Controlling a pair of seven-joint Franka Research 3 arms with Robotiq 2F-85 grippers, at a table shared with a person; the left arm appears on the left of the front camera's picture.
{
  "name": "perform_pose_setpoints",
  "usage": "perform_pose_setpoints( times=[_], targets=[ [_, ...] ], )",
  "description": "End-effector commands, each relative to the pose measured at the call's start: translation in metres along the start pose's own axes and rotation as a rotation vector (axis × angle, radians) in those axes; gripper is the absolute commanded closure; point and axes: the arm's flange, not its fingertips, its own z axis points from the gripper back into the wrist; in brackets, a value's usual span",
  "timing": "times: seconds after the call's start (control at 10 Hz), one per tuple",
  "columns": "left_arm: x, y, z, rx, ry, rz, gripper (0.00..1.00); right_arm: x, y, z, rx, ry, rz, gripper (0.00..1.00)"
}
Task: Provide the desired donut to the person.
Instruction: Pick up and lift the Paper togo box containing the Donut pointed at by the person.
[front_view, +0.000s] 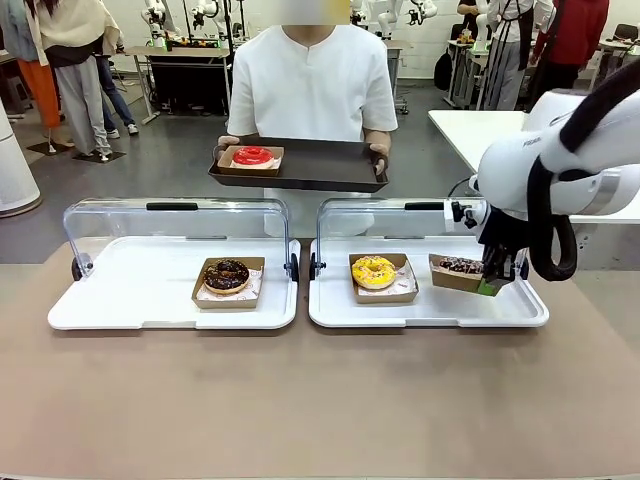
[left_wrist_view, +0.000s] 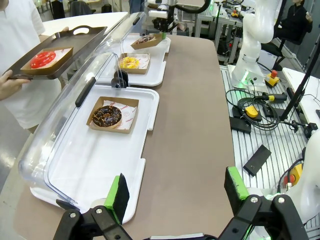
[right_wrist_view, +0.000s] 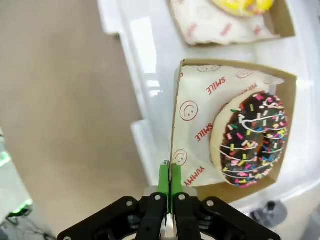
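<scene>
My right gripper (front_view: 492, 285) (right_wrist_view: 170, 176) is shut on the edge of a cardboard box (front_view: 452, 279) (right_wrist_view: 176, 115). The box holds a chocolate donut with coloured sprinkles (front_view: 460, 265) (right_wrist_view: 252, 137) and sits tilted over the right white tray (front_view: 430, 312). Beside it lies a yellow donut (front_view: 374, 271) (left_wrist_view: 129, 62). On the left tray (front_view: 130, 300) there is a dark chocolate donut (front_view: 227, 275) (left_wrist_view: 106, 115). The person (front_view: 312, 80) in white stands across the table, holding a dark serving tray (front_view: 320, 165) that carries a red donut (front_view: 253, 156) (left_wrist_view: 43, 58). My left gripper (left_wrist_view: 177, 189) is open near the left tray's end.
Both white trays have clear lids (front_view: 175, 225) (front_view: 395, 222) raised at their far side. Brown tabletop (front_view: 320, 400) lies free in front of the trays. Cables and a red stop button (left_wrist_view: 272, 79) lie off the table beside the other arm's base.
</scene>
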Motion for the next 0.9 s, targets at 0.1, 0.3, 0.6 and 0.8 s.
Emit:
perform_pose_setpoints(
  times=[0.1,0.3,0.6,0.8],
  targets=[
    [0.001,-0.001,0.002,0.003,-0.018,-0.01,0.0,0.012,0.076,0.06,0.019,0.03,-0.02,1.0],
    [0.001,-0.001,0.002,0.003,-0.018,-0.01,0.0,0.015,0.106,0.106,0.052,0.062,0.052,1.0],
    [0.001,-0.001,0.002,0.003,-0.018,-0.01,0.0,0.018,0.123,0.179,0.035,0.142,0.111,1.0],
    [0.001,-0.001,0.002,0.003,-0.018,-0.01,0.0,0.019,0.126,0.222,-0.019,0.117,0.129,1.0]
  ],
)
